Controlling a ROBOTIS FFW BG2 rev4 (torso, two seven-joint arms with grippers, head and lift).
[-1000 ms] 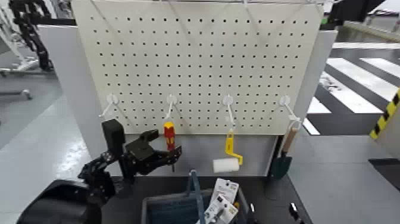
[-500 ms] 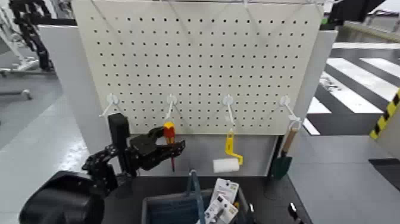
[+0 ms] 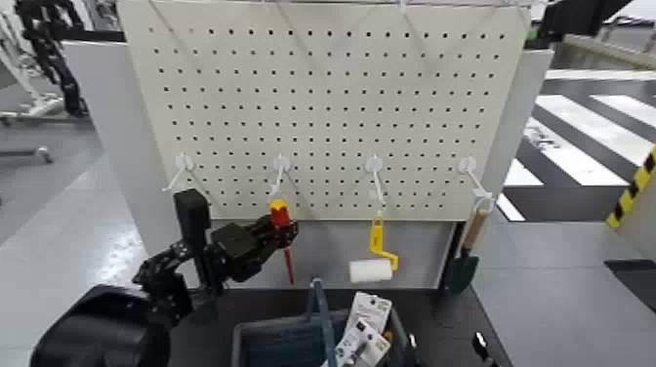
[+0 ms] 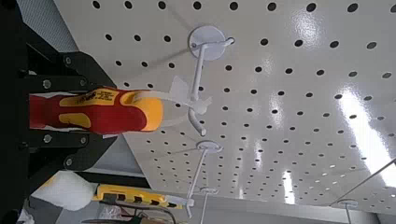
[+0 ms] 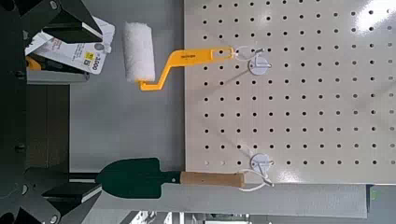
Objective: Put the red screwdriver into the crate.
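The red screwdriver (image 3: 280, 223) hangs on the pegboard from a white hook (image 3: 281, 168), its thin shaft (image 3: 289, 265) pointing down and slightly tilted. My left gripper (image 3: 273, 235) reaches in from the left and is shut on its red handle. In the left wrist view the handle with its yellow band (image 4: 121, 110) lies between the black fingers (image 4: 58, 67), its top still by the hook (image 4: 200, 67). The dark crate (image 3: 278, 344) with its upright blue handle (image 3: 317, 301) sits below, at the picture's lower edge. My right gripper (image 5: 84, 103) is open, away from the board.
A yellow-handled paint roller (image 3: 372, 264) and a green trowel with a wooden handle (image 3: 463, 259) hang further right on the pegboard (image 3: 332, 88). White packets (image 3: 363, 327) lie in the crate. An empty hook (image 3: 183, 168) is to the left.
My left gripper moved right onto the screwdriver and closed on its handle. The screwdriver now tilts a little.
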